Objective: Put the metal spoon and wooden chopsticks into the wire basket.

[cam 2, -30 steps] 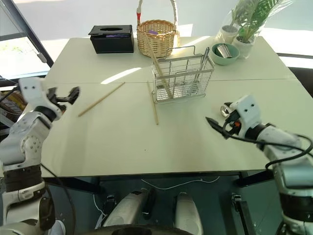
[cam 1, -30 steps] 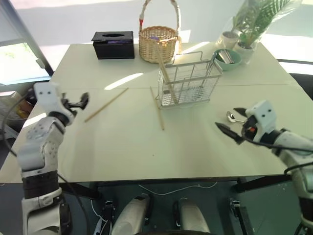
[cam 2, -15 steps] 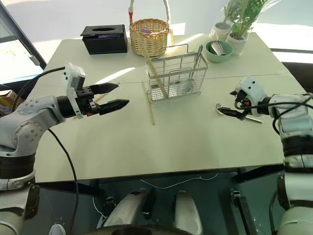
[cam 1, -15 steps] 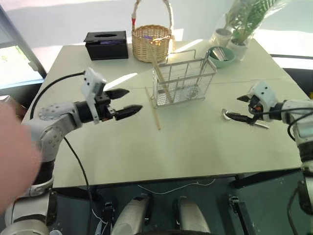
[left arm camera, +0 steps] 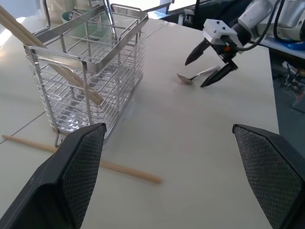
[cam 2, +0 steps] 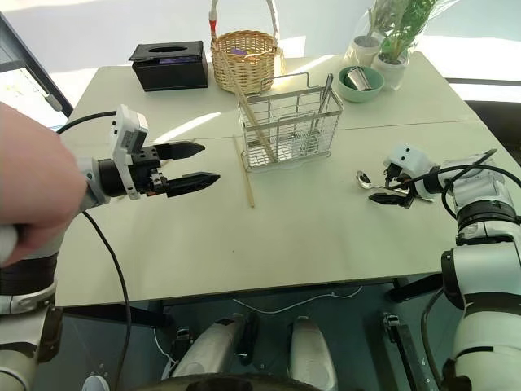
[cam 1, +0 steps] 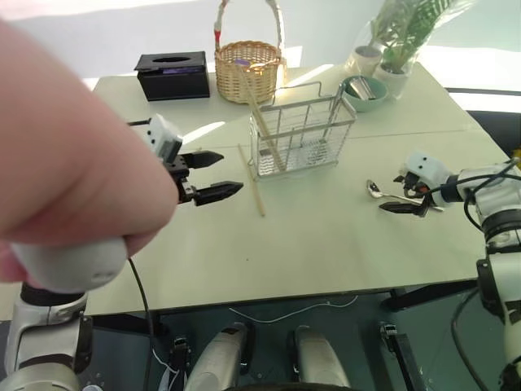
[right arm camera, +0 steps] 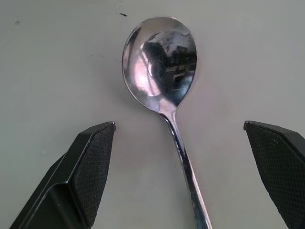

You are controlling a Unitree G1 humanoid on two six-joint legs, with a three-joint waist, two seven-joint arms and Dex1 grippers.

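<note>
The metal spoon lies flat on the table, right of the wire basket. My right gripper hangs low over it, open, one finger on each side of the handle without touching; the spoon's bowl lies beyond the fingertips. One of the wooden chopsticks leans inside the wire basket; another chopstick lies on the table at the basket's front left corner. My left gripper hovers open and holds nothing, left of that chopstick, pointing toward the basket.
At the back of the table stand a wicker basket, a black tissue box, a green bowl with a metal cup in it, and potted plants. A big blurred shape close to the camera hides the table's left part.
My left gripper swung in from the table's left edge toward the middle and turned to face the basket. My right gripper moved out to the right and down over the spoon.
</note>
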